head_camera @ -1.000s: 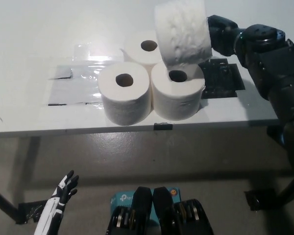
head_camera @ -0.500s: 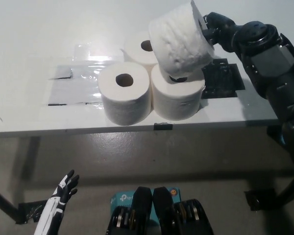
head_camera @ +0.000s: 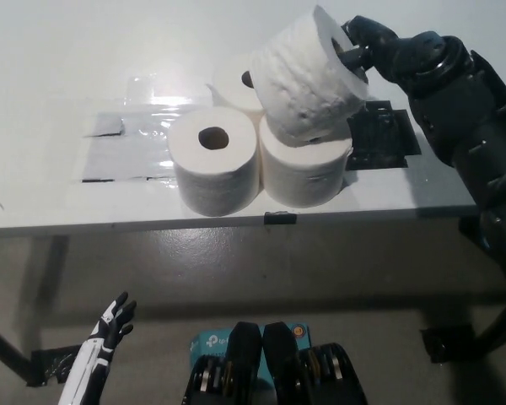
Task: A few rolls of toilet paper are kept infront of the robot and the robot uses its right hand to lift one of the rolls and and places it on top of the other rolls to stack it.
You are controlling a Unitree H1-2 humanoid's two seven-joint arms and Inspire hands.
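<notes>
Three white toilet rolls stand on end on the white table (head_camera: 59, 51): a front left roll (head_camera: 213, 160), a front right roll (head_camera: 307, 169) and a back roll (head_camera: 233, 82) half hidden. My black right hand (head_camera: 379, 52) is shut on a fourth roll (head_camera: 306, 74), with fingers in its core. That roll is tilted on its side above the front right roll; whether they touch cannot be told. My white left hand (head_camera: 110, 327) rests open at the lower left, below the table.
Clear plastic sheeting (head_camera: 126, 139) lies taped on the table left of the rolls. A black patterned pad (head_camera: 383, 133) lies to their right. The table's front edge (head_camera: 236, 221) runs just before the rolls, floor below.
The held roll has turned, so that its right end now shows, and shifted slightly left over the stack. My right hand turned with it. The left hand has not moved.
</notes>
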